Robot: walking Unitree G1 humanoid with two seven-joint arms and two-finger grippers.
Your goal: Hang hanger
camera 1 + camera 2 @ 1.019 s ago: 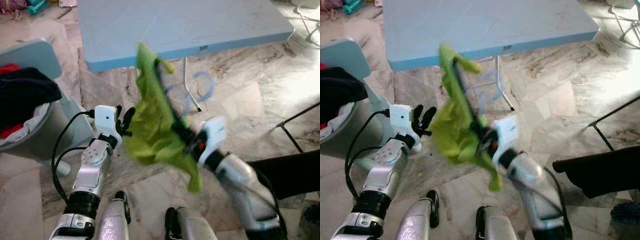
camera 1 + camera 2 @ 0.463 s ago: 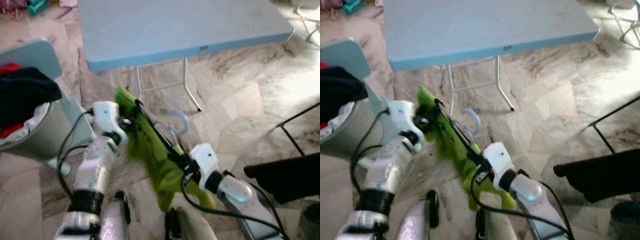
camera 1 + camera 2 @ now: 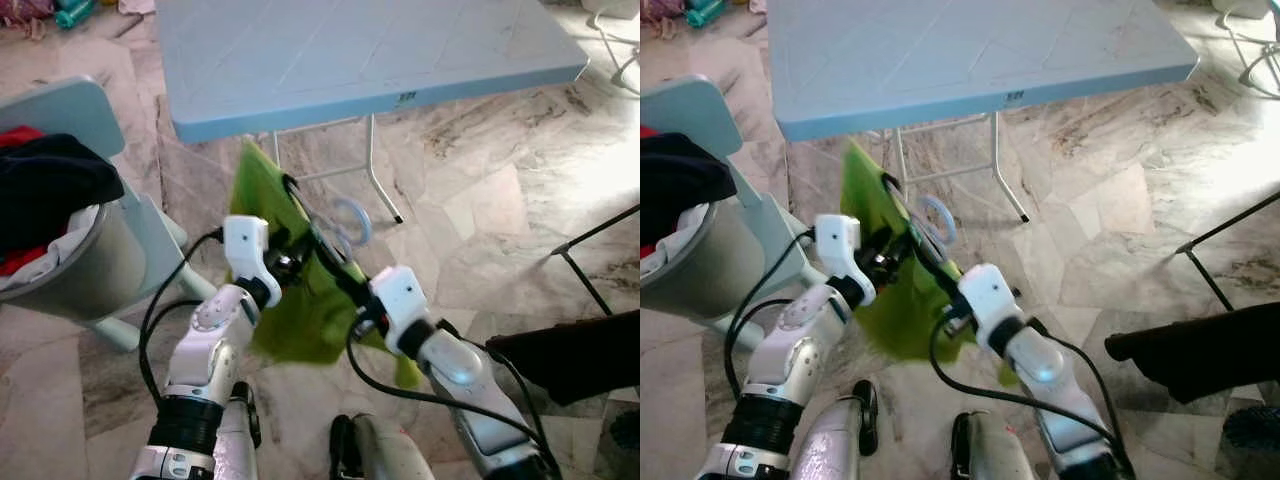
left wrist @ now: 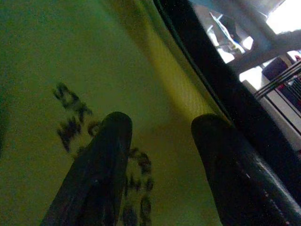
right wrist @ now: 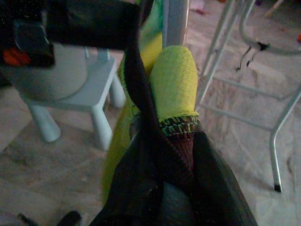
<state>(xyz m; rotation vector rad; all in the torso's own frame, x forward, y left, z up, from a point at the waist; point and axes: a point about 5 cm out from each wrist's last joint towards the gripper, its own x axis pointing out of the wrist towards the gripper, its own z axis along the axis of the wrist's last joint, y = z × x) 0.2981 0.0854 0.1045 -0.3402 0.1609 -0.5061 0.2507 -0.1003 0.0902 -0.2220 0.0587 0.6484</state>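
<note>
A lime-green shirt [image 3: 292,305] hangs on a pale blue hanger [image 3: 352,222], held in the air in front of me below the table edge. My right gripper [image 3: 352,292] is shut on the hanger's lower end together with the shirt's neckline; the right wrist view shows the dark ribbed neck trim pinched between its fingers [image 5: 214,188]. My left gripper [image 3: 288,263] is pressed against the shirt from the left, open, with printed green fabric [image 4: 84,56] showing between its fingers [image 4: 106,155].
A light blue folding table [image 3: 370,50] with white legs [image 3: 380,180] stands just ahead. At the left is a pale blue chair [image 3: 70,110] and a grey basket [image 3: 70,270] of dark and red clothes. A black rack leg [image 3: 600,230] and a dark object [image 3: 570,350] lie at the right on the marble floor.
The right arm swung the hanger and shirt down and left from a raised position. The left gripper has come in against the shirt's left side.
</note>
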